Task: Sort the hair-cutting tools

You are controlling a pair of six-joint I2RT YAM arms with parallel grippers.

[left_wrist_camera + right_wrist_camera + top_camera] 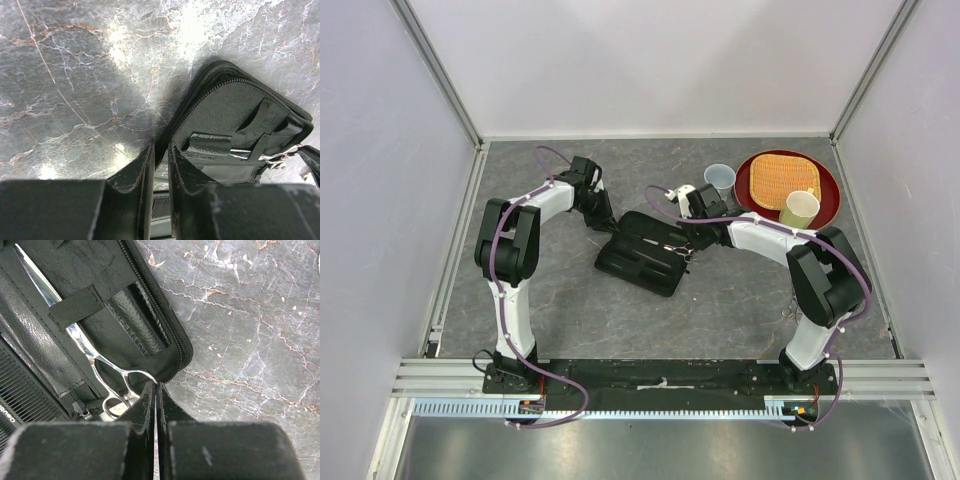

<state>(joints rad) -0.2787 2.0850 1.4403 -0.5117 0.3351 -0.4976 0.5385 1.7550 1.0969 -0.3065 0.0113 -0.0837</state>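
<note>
A black folding case (642,253) lies open on the table's middle. Silver scissors (80,335) sit under a strap inside it, next to a black comb (22,395) whose teeth show at the left. In the left wrist view the scissors' handle (279,156) glints at the case's far side. My left gripper (161,147) has its jaws narrowed on the case's zip edge (195,107). My right gripper (156,386) is shut, its tips at the case's near rim (182,347) beside the scissors' finger ring. A small thin silvery thing (788,312) lies by the right arm, too small to name.
A red round tray (825,182) with a woven orange mat (783,178) and a yellow-green cup (800,208) stands at the back right. A clear cup (719,178) is to its left. Pale walls close off three sides.
</note>
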